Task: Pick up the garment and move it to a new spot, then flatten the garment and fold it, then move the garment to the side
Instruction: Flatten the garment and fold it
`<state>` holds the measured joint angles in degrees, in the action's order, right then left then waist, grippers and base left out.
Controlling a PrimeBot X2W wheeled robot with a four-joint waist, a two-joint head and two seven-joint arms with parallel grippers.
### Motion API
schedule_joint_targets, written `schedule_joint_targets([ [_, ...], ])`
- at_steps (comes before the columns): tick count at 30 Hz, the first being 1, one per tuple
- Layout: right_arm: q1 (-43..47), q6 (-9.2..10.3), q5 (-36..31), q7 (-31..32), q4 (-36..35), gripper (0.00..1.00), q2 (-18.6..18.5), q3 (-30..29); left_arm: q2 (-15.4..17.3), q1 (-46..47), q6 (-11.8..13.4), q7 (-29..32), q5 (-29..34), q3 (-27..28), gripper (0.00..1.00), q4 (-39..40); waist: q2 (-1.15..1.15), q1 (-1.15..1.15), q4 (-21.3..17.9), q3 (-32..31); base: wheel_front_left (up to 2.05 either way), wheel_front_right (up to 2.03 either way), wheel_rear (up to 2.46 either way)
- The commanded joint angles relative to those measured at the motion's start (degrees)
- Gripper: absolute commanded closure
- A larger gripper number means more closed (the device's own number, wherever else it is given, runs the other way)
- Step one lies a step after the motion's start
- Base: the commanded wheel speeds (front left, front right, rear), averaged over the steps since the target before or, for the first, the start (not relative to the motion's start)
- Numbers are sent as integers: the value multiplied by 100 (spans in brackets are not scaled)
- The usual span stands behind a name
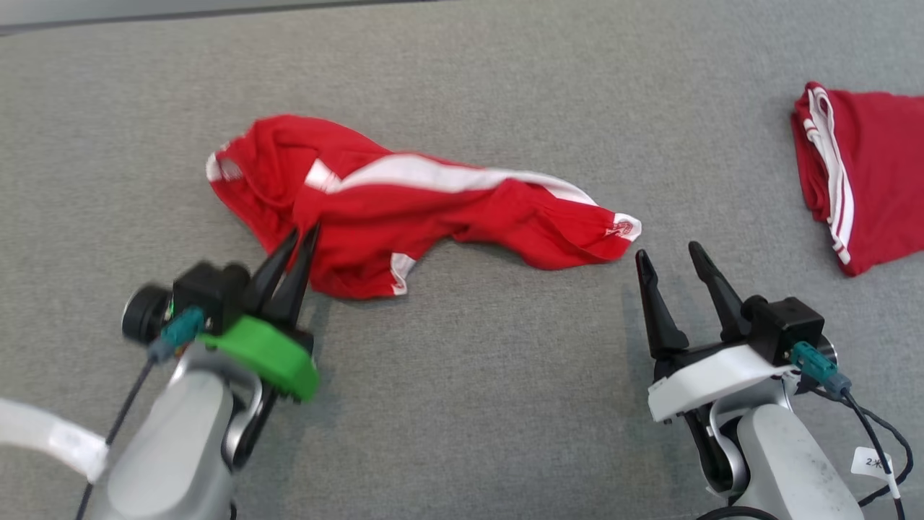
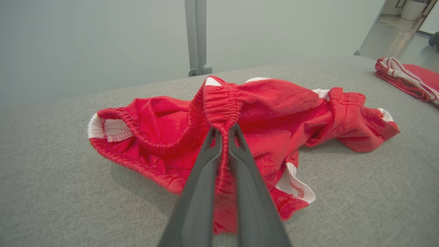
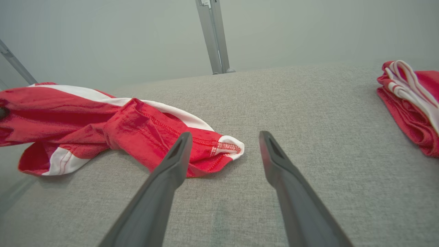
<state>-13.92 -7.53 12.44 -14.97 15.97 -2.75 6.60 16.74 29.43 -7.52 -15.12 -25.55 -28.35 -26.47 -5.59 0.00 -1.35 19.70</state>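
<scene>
The garment (image 1: 404,209) is a pair of red shorts with white side stripes, lying crumpled across the middle of the grey surface. My left gripper (image 1: 303,232) is shut on the garment's near-left edge. In the left wrist view the gripper (image 2: 224,128) pinches a raised fold of the ribbed red waistband (image 2: 221,103) between its dark fingers. My right gripper (image 1: 668,253) stands open just below the garment's right leg end (image 1: 621,230), apart from it. The right wrist view has that gripper (image 3: 223,137) with bare cloth surface between the fingers and the garment (image 3: 144,133) to its left.
A second red garment with white stripes (image 1: 863,170) lies folded at the far right edge; it is also in the right wrist view (image 3: 411,99). The grey fabric surface (image 1: 505,375) is bare in front and between the arms. A metal post (image 2: 197,37) stands behind the far edge.
</scene>
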Motion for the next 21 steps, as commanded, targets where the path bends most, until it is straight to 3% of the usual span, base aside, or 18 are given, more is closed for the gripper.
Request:
schedule_joint_targets([
  [1,142,9,6,-12,32,0,-21,1,68,-484,9,2,-23,45,100,92,1,0,303,-323,0,0,0],
  [10,308,9,-102,-12,149,0,-19,21,108,-1553,8,1,-148,366,98,-28,1,0,404,-662,0,0,0],
  [12,349,9,-118,-11,190,0,-20,33,48,-1741,8,1,-112,581,82,-123,1,0,395,-735,0,0,0],
  [13,358,9,-118,-11,206,0,-25,46,2,-1853,8,0,-74,627,58,-194,1,0,380,-761,0,0,0],
  [14,368,9,-116,-11,219,0,-35,53,-107,-1915,8,0,-107,782,8,-234,1,0,375,-792,0,0,0],
  [15,390,9,-120,-12,225,0,-37,66,-164,-1982,13,1,-98,904,0,-343,1,0,361,-824,0,0,0],
  [17,440,9,-131,-12,252,0,-33,101,-317,-2105,27,0,-30,1173,0,-455,1,0,332,-889,0,0,0],
  [21,464,9,-75,-12,278,0,-30,221,-668,-2410,302,1,279,1801,0,-466,1,0,287,-986,0,0,0],
])
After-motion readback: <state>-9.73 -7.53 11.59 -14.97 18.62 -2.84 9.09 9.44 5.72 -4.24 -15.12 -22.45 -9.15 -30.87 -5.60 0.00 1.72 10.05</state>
